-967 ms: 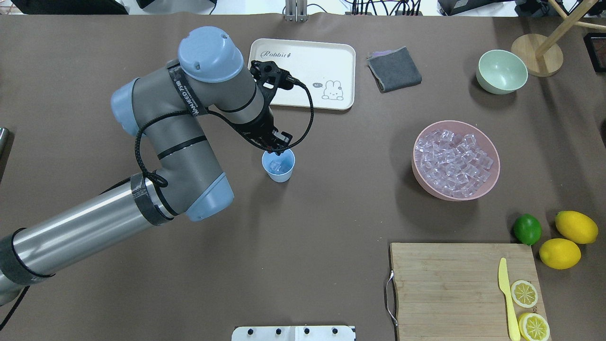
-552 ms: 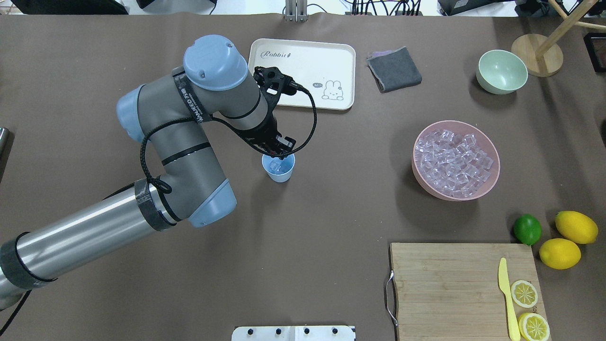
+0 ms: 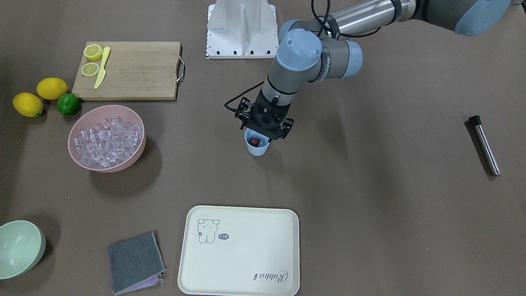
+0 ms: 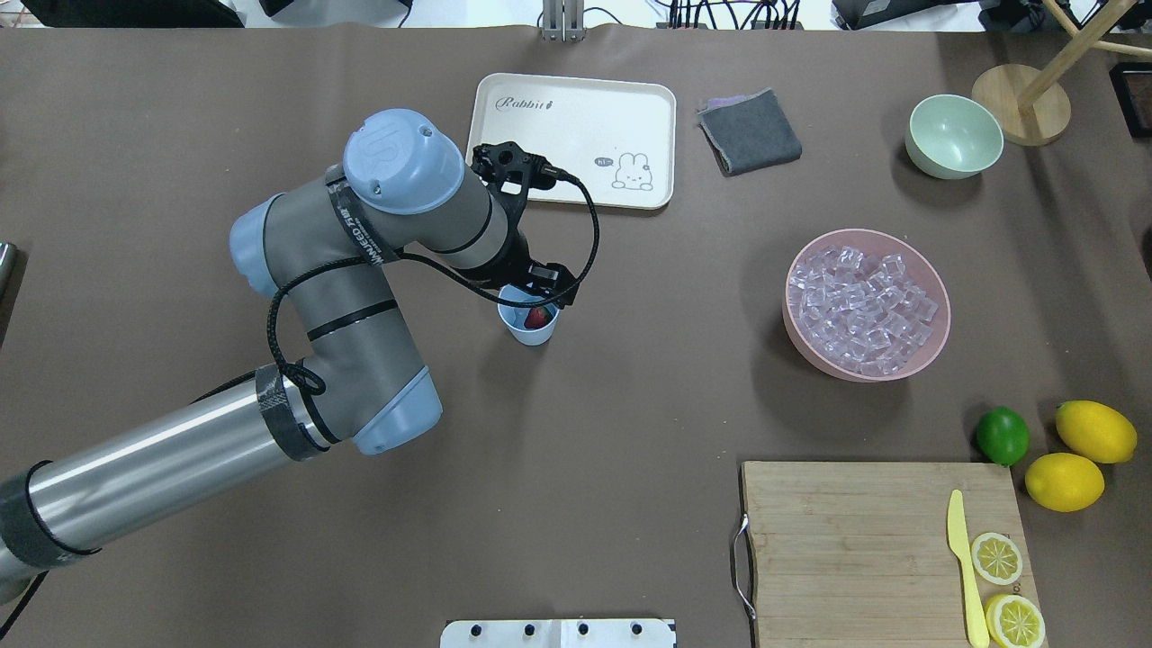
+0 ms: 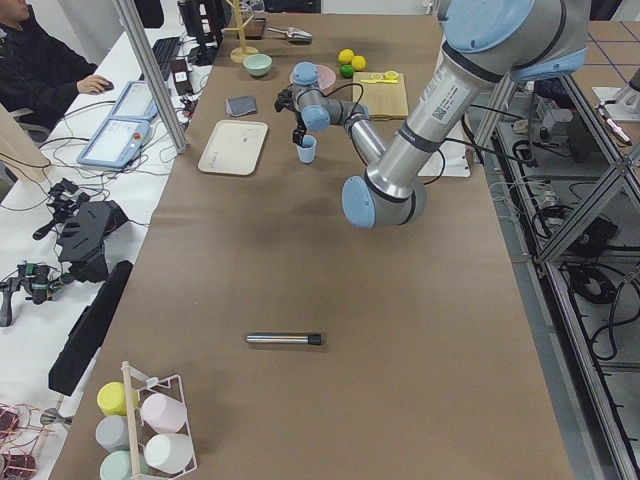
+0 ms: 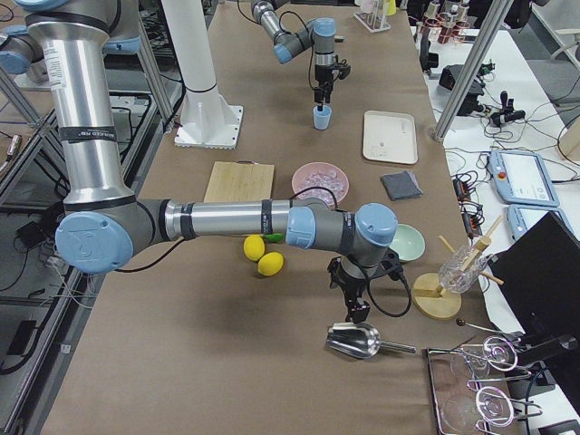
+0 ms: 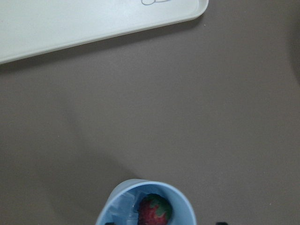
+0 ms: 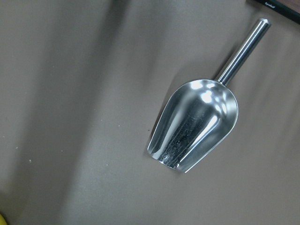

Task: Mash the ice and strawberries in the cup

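Note:
The light-blue cup [image 4: 529, 326] stands mid-table and holds ice cubes [image 7: 123, 206] and the red strawberry [image 4: 538, 316], which also shows in the left wrist view [image 7: 153, 211] and the front view [image 3: 254, 142]. My left gripper [image 4: 543, 290] hovers just above the cup's rim, open and empty. More ice [image 4: 864, 306] fills the pink bowl [image 4: 936, 342]. My right gripper [image 6: 355, 313] shows only in the exterior right view, above a metal scoop [image 8: 194, 124]; I cannot tell if it is open or shut.
A metal rod with a black end [image 3: 485, 144] lies on my far left. A cream tray [image 4: 576, 139], grey cloth [image 4: 750, 131] and pale-green bowl [image 4: 954, 135] sit behind. A cutting board [image 4: 855, 540] with knife and lemon halves, a lime and lemons are front right.
The strawberry, unseen before, now lies in the cup on the ice. My left gripper has shifted slightly right over the cup and the wrist has swung toward me.

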Robot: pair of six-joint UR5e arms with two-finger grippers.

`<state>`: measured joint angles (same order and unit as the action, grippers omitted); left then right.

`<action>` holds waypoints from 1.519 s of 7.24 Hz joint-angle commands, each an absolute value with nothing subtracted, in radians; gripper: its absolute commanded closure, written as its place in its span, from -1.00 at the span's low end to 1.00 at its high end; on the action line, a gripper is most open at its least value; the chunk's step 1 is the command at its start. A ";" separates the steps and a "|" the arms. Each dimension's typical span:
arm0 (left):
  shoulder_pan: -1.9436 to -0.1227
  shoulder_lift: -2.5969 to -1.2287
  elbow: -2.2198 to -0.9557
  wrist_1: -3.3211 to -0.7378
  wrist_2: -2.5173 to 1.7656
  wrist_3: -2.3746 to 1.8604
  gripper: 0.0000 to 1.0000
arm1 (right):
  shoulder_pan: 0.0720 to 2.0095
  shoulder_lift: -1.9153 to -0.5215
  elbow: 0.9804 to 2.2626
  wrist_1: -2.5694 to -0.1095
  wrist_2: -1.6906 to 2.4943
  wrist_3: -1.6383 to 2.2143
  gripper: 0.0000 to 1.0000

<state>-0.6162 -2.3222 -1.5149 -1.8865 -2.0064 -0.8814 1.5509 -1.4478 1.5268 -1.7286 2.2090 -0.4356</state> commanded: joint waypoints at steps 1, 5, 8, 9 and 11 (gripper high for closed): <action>-0.697 -2.252 -1.531 -1.907 -2.098 -0.887 -0.96 | 1.551 -1.447 1.528 -1.727 2.210 -0.436 -0.99; -0.897 -2.002 -1.522 -2.008 -2.223 -0.662 -0.96 | 1.551 -1.447 1.531 -1.713 2.223 -0.433 -0.99; -1.101 -1.864 -1.416 -2.002 -2.324 -0.347 -0.95 | 1.549 -1.447 1.548 -1.715 2.230 -0.430 -0.99; -1.158 -1.850 -1.369 -2.000 -2.324 -0.341 -0.96 | 1.549 -1.450 1.548 -1.713 2.241 -0.430 -0.99; -1.254 -1.829 -1.290 -2.000 -2.312 -0.339 -0.95 | 1.549 -1.451 1.548 -1.713 2.243 -0.431 -0.99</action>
<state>-1.1908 -1.8461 -1.3360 -2.0002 -2.3150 -0.3455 1.5493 -1.4501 1.5479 -1.7136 2.2406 -0.4298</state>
